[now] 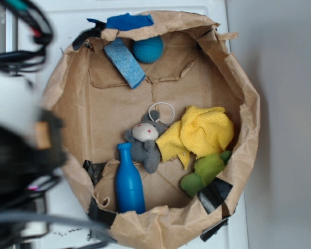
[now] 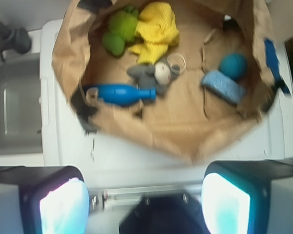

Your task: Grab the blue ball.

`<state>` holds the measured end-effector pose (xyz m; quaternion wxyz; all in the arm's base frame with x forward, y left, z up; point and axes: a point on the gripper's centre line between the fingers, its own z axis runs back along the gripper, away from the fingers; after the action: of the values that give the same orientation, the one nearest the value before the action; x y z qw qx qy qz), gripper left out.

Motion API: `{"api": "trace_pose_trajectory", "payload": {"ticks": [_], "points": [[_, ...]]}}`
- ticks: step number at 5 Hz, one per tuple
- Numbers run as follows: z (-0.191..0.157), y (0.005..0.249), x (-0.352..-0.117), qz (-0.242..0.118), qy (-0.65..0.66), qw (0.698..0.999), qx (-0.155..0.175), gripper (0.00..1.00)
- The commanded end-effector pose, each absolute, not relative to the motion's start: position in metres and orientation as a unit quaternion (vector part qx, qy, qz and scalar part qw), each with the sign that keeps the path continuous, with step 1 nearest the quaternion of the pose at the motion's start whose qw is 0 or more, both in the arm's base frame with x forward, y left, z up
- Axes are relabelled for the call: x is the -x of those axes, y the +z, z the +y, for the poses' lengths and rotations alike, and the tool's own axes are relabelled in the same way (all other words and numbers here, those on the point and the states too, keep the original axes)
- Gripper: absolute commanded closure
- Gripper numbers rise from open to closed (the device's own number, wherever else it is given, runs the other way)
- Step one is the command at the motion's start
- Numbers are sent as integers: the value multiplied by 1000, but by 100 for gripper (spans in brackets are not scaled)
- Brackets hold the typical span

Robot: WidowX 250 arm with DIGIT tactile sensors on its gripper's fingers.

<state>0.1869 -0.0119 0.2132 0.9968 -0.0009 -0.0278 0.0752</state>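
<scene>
Overhead and wrist views of a white bench (image 1: 217, 21) carrying a brown paper bag (image 1: 246, 111) rolled down into a shallow, crumpled-walled basin patched with black tape. The blue ball (image 1: 148, 49) lies on the bag floor against the far wall, touching the upper end of a light-blue sponge (image 1: 124, 62) that leans just beside it. Well apart from the ball, toward the near rim, sit a grey plush toy (image 1: 145, 142) with a white ring at its head, a yellow cloth (image 1: 205, 129) touching the toy, a green soft item (image 1: 205, 171) below the cloth, and a blue bottle (image 1: 129, 184) lying beside the toy. The floor between the ball and the plush toy is bare paper; the raised wall closes in behind the ball, and a dark blue scrap (image 1: 129, 21) hangs over the rim there. In the wrist view my tool (image 2: 146, 204) is outside the bag, above the bench on the side away from the ball (image 2: 233, 66), its two fingers (image 2: 63, 204) spread wide apart with nothing between them; this view also shows a grey sink (image 2: 14, 112) beside the bench. The exterior view shows only a blurred dark mass of my arm (image 1: 20, 150) at the left edge.
</scene>
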Motion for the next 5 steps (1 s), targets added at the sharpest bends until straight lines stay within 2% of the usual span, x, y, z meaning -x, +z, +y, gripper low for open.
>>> {"api": "trace_pose_trajectory", "payload": {"ticks": [1, 2, 3, 5], "points": [[32, 194, -240, -44, 178, 983, -7, 0], [46, 176, -243, -44, 261, 964, 5, 0], [53, 173, -237, -49, 292, 955, 6, 0], [53, 173, -237, -49, 292, 955, 6, 0]]}}
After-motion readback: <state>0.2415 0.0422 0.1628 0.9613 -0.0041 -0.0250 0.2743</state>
